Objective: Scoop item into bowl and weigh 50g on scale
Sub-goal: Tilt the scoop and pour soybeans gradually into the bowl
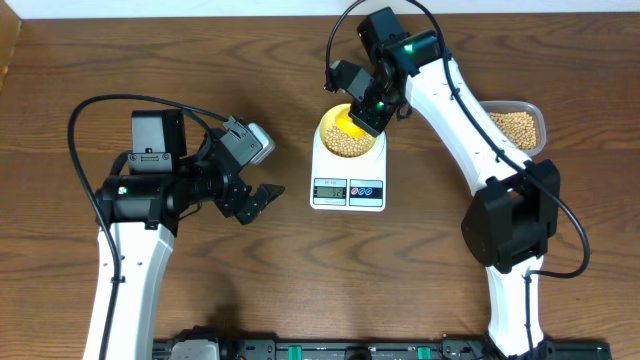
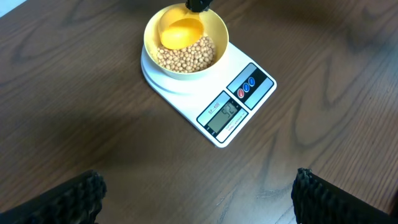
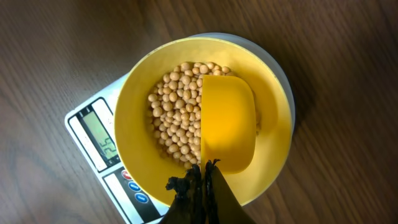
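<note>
The yellow-green bowl stands on the white scale and holds a heap of tan beans. My right gripper is shut on the handle of a yellow scoop, whose empty cup lies inside the bowl over the beans. My left gripper is open and empty, left of the scale above the table.
A clear plastic tub with more beans sits at the right behind the right arm. The scale's display is lit; its digits are too small to read surely.
</note>
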